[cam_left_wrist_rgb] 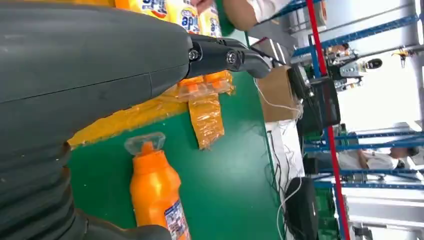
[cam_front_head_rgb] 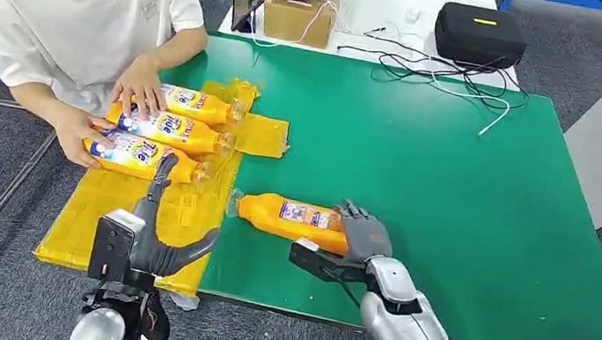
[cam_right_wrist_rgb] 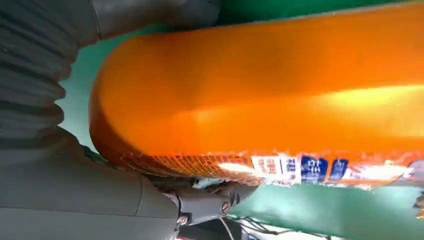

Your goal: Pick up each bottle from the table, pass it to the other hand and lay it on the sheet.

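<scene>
On the left, a person's hands (cam_front_head_rgb: 136,85) are resting on three orange plastic bottles (cam_front_head_rgb: 170,129) lying on the yellow plastic sheet (cam_front_head_rgb: 97,204). The left hand (cam_front_head_rgb: 151,233) is hovering over the sheet edge, fingers apart and holding nothing. To the right, the fourth orange bottle (cam_front_head_rgb: 286,218) is lying on the green surface (cam_front_head_rgb: 455,183), and the right hand (cam_front_head_rgb: 364,232) is wrapping around its base end. The smooth bottle could be slipping or tilting during the lift, because the grip is so far from its middle.

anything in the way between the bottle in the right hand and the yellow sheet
Nothing visible: bare green table lies between the bottle, gripped by the right hand, and the yellow sheet. The open left hand hovers over the sheet.
</scene>
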You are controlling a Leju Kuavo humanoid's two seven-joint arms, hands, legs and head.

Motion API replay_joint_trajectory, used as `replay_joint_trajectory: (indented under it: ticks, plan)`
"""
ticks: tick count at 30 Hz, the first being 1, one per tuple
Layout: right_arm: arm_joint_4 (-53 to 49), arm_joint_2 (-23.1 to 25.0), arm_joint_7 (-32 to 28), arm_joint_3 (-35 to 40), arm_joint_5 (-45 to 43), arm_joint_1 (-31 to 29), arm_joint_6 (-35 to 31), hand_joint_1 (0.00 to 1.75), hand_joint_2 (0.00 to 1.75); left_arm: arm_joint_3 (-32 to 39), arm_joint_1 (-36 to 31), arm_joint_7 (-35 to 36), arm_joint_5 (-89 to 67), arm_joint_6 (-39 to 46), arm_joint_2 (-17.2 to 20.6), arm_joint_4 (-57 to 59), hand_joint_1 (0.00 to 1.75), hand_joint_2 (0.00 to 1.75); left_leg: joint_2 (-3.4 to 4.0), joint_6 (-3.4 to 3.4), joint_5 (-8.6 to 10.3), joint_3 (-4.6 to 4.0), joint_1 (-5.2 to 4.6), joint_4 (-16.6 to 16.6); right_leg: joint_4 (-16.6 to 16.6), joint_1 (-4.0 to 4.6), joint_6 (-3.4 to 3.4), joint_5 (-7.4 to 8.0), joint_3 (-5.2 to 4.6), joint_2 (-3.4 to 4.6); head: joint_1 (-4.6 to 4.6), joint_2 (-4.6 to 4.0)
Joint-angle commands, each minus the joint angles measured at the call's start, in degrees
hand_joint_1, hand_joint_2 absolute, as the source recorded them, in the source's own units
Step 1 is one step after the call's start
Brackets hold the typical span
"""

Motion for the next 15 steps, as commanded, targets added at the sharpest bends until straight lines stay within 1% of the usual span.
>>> replay_joint_trajectory:
  ticks: [1, 3, 5, 6, 10, 12, 13, 14, 15]
  plan:
    - [10.53, -0.25, 0.9, 4.51, -2.47, -2.88, 5.08, 1.75, 1.75, 0.46, -3.59, -0.54, -1.66, -0.43, 0.24, 6.05, 0.0, 1.75, -0.06, -0.07, 0.04, 0.07, 0.05, -0.03, -0.06, 0.06, -0.09, 0.03, 0.11, -0.07, 0.0, 0.0]
    - [10.72, -0.05, 1.18, 4.44, -2.81, -3.11, 5.38, 1.75, 1.75, 0.51, -3.89, -0.23, -1.76, -0.77, 0.62, 6.56, 0.0, 1.75, -0.11, -0.13, 0.11, -0.01, 0.11, -0.04, -0.09, 0.12, -0.17, 0.08, 0.06, -0.13, -0.02, 0.0]
    - [10.66, 0.59, 1.85, 3.91, -3.65, -3.09, 5.57, 1.75, 1.75, 0.53, -4.06, 0.27, -2.23, -1.33, 1.36, 6.84, 0.0, 1.75, -0.17, -0.13, 0.11, 0.05, 0.13, -0.08, -0.13, 0.14, -0.16, 0.07, 0.13, -0.18, -0.02, 0.0]
    - [10.44, 0.6, 2.08, 4.13, -3.72, -2.98, 5.8, 1.75, 1.75, 0.48, -4.25, 0.36, -2.67, -1.71, 1.71, 6.83, 0.0, 1.75, -0.08, -0.08, 0.05, 0.2, 0.06, -0.08, -0.1, 0.07, -0.11, 0.03, 0.22, -0.09, -0.02, 0.0]
    - [10.76, 0.13, 1.53, 3.58, -5.98, -2.82, 7.54, 1.75, 1.75, 0.62, -5.38, 0.19, -2.72, -2.04, 1.41, 7.21, 0.0, 1.75, -0.12, -0.1, 0.08, 0.17, 0.1, -0.07, -0.11, 0.1, -0.12, 0.06, 0.22, -0.13, 0.0, 0.0]
    - [10.16, 0.24, -2.63, 1.52, -10.0, -2.03, 7.2, 1.75, 1.75, 1.06, -5.86, -0.36, -1.9, -1.78, 0.9, 7.89, 0.0, 1.75, -0.16, -0.1, 0.11, 0.14, 0.1, -0.07, -0.11, 0.1, -0.13, 0.07, 0.19, -0.17, 0.0, 0.0]
    - [9.02, 0.63, -6.5, -0.71, -13.75, -1.02, 6.58, 1.75, 1.75, 1.16, -5.87, -1.26, -0.98, -1.78, 0.63, 8.22, 0.0, 1.75, -0.14, -0.07, 0.06, 0.2, 0.07, -0.05, -0.08, 0.07, -0.09, 0.03, 0.24, -0.15, -0.02, 0.0]
    - [7.71, 0.92, -8.83, -1.95, -15.95, -0.02, 4.88, 1.75, 1.75, 1.31, -5.7, -1.71, 0.1, -1.9, 0.38, 8.32, 0.0, 1.75, -0.22, -0.11, 0.12, 0.14, 0.12, -0.08, -0.14, 0.12, -0.14, 0.08, 0.21, -0.23, 0.0, 0.0]
    - [5.71, 1.59, -10.69, -3.13, -17.73, 1.55, 2.04, 1.75, 1.75, 1.55, -5.11, -1.93, 1.26, -1.94, 0.05, 7.96, 0.0, 1.75, -0.17, -0.07, 0.07, 0.27, 0.08, -0.07, -0.12, 0.08, -0.09, 0.03, 0.3, -0.18, 0.0, 0.0]
